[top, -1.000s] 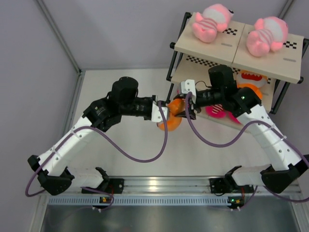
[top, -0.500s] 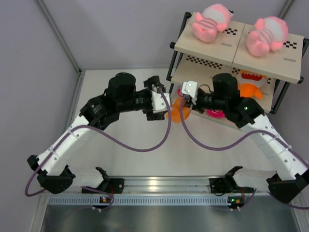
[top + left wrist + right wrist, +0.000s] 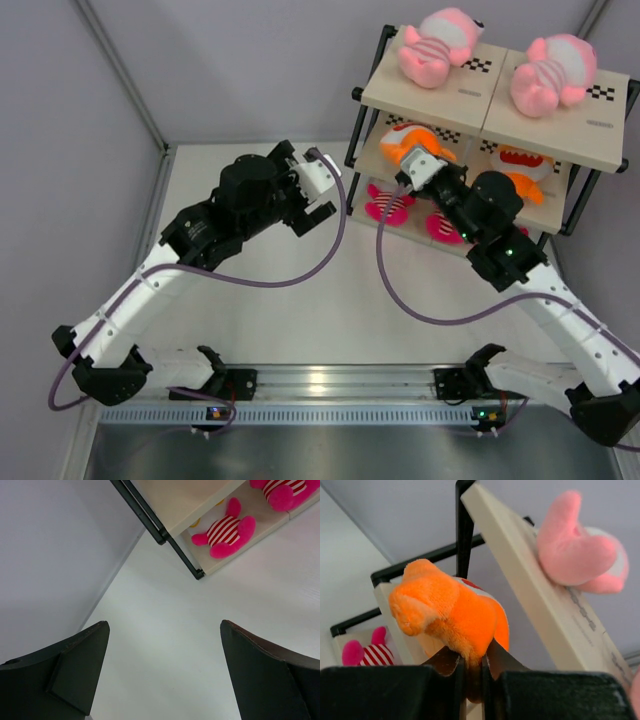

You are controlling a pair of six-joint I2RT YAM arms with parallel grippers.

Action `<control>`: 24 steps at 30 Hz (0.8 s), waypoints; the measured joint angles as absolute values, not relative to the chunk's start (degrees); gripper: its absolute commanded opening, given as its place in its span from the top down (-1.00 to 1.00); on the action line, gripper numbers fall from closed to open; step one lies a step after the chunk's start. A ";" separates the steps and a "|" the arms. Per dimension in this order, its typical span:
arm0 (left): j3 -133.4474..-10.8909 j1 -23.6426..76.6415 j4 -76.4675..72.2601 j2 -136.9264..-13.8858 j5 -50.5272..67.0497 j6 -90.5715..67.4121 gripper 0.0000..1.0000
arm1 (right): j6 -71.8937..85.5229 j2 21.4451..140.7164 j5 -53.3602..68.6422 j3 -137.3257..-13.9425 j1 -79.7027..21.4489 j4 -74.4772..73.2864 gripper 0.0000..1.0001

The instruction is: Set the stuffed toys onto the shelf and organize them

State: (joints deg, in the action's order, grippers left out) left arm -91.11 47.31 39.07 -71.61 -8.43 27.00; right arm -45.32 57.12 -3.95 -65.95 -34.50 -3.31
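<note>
My right gripper [image 3: 409, 153] is shut on an orange shark stuffed toy [image 3: 414, 138], holding it at the left end of the shelf's [image 3: 470, 100] middle tier. In the right wrist view the shark [image 3: 451, 611] is pinched at its underside between the fingers [image 3: 474, 666]. My left gripper [image 3: 312, 192] stands open and holds nothing, left of the shelf, over bare table [image 3: 164, 626]. A second orange shark [image 3: 520, 165] lies on the middle tier. Two pale pink toys [image 3: 435, 45] [image 3: 555, 70] lie on the top board. Magenta striped toys [image 3: 385, 200] [image 3: 445, 228] lie on the bottom board.
The shelf's black corner post [image 3: 175, 550] stands close to the right of my left gripper. Grey walls [image 3: 60, 150] close in the table on the left and at the back. The top board [image 3: 535, 590] hangs just over the held shark.
The left gripper opened, let go of the orange shark and drew back to the left. The right gripper shut on the shark and carried it up to the shelf's middle tier.
</note>
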 measured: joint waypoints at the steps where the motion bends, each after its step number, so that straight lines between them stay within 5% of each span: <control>1: -90.72 47.31 39.07 -71.40 -8.75 26.74 -0.97 | -46.13 58.04 -5.76 -64.10 -34.50 -0.91 1.00; 9: -89.36 47.31 39.05 -69.28 -9.76 26.02 -0.97 | -49.30 65.14 -13.45 -51.90 -33.56 12.56 1.00; 18: -88.60 47.31 39.07 -68.38 -9.96 26.02 -0.97 | -45.34 69.93 -11.51 -51.62 -27.94 18.74 0.95; 24: -88.60 47.31 39.07 -68.38 -9.93 26.06 -0.97 | -43.86 74.46 -9.52 -52.62 -26.30 17.10 0.16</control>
